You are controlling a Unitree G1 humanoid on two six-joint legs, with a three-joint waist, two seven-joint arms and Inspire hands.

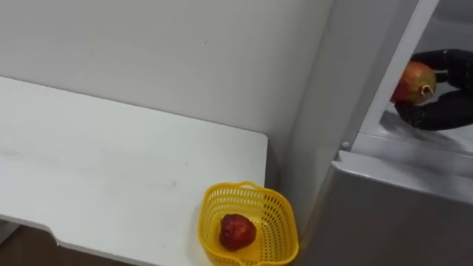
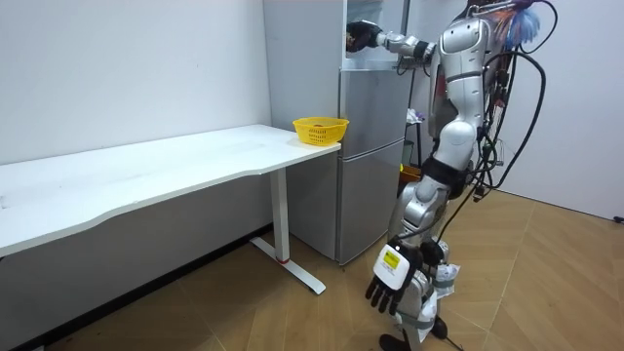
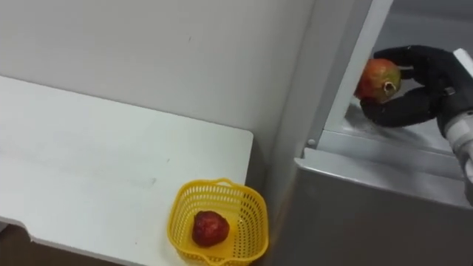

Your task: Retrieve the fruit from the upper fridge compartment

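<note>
Evidently the right robot hand (image 3: 411,109) is curled round a red-and-yellow fruit (image 3: 378,79) inside the upper fridge compartment, just above its shelf (image 3: 384,140). The fruit could knock the compartment's white edge (image 3: 355,66), which is close beside it, and slip free as the arm pulls back. How firmly the fingers hold its far side is hidden. The left robot hand (image 2: 395,278) hangs relaxed. A yellow basket (image 3: 244,214) sits on the worktop (image 3: 89,162).

Both eye views are looking down from close by, sharing the basket (image 3: 247,214) lower-left of the fingers (image 3: 403,111) of the right hand (image 3: 436,81), while the room view is facing the fridge (image 2: 370,146) from afar.
</note>
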